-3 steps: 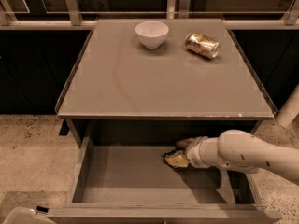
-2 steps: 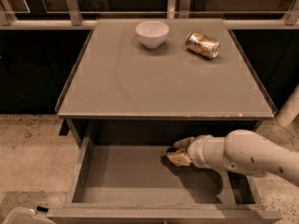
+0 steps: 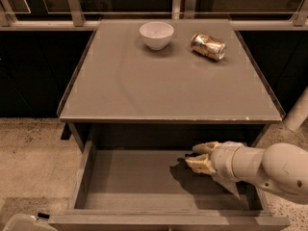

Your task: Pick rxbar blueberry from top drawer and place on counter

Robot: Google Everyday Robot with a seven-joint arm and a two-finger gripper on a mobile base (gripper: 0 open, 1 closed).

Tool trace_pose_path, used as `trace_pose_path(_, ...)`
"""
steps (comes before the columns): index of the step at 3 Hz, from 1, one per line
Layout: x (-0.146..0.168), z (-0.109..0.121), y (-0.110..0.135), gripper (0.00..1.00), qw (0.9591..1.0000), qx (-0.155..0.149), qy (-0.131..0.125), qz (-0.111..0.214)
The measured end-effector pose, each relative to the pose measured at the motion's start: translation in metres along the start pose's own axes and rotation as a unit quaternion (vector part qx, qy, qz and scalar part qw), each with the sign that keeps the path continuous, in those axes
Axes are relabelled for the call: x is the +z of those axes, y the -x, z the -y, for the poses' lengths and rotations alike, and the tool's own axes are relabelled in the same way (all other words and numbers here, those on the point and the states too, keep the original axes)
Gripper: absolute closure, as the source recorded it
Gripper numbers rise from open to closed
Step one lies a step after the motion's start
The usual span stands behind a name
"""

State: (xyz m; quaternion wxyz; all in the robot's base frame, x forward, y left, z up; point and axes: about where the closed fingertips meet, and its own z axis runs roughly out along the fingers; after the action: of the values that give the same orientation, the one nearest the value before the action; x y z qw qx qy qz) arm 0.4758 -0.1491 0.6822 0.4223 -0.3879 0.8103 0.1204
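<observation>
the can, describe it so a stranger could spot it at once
Find the counter, the grey-tan tabletop above the open top drawer where the gripper reaches in. Near its far edge, right of the white bowl, lies the can. It is shiny gold and on its side, unlike the upright bowl.

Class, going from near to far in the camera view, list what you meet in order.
The top drawer, open, with the gripper inside it at the right → counter → white bowl and gold can, both toward the counter's far edge.
</observation>
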Motion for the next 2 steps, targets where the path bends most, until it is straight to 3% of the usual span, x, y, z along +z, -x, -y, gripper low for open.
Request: trace_pose_path(2,-0.042,-0.001,0.029,1.0,0.9993,-0.023,-0.019,0.023)
